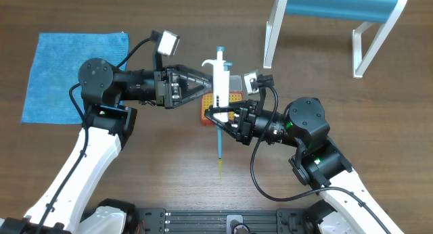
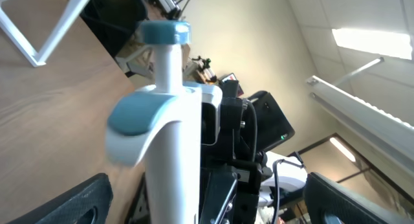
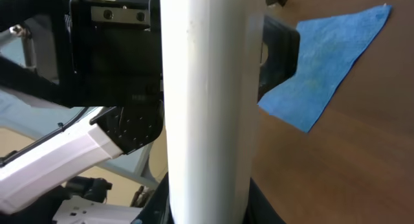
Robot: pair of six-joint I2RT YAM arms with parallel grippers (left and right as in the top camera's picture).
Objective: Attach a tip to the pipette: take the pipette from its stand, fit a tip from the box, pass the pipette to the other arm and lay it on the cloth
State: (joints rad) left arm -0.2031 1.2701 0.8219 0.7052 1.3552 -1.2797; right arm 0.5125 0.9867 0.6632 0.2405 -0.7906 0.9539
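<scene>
The white pipette (image 1: 220,75) with a blue plunger cap is held above the table, its yellow tip (image 1: 220,164) pointing toward the arm bases. My right gripper (image 1: 220,116) is shut on the lower barrel, which rises between its fingers in the right wrist view as a white pipette barrel (image 3: 204,107). My left gripper (image 1: 210,85) reaches in from the left at the pipette's upper body. Its fingers (image 2: 84,198) stand wide apart on either side of the pipette handle (image 2: 171,140), so it is open. The blue cloth (image 1: 74,75) lies flat at the far left.
An orange tip box (image 1: 234,97) sits on the table right under the pipette and both grippers. The blue and white pipette stand (image 1: 338,11) stands at the back right. Bare wooden table lies between the cloth and the tip box.
</scene>
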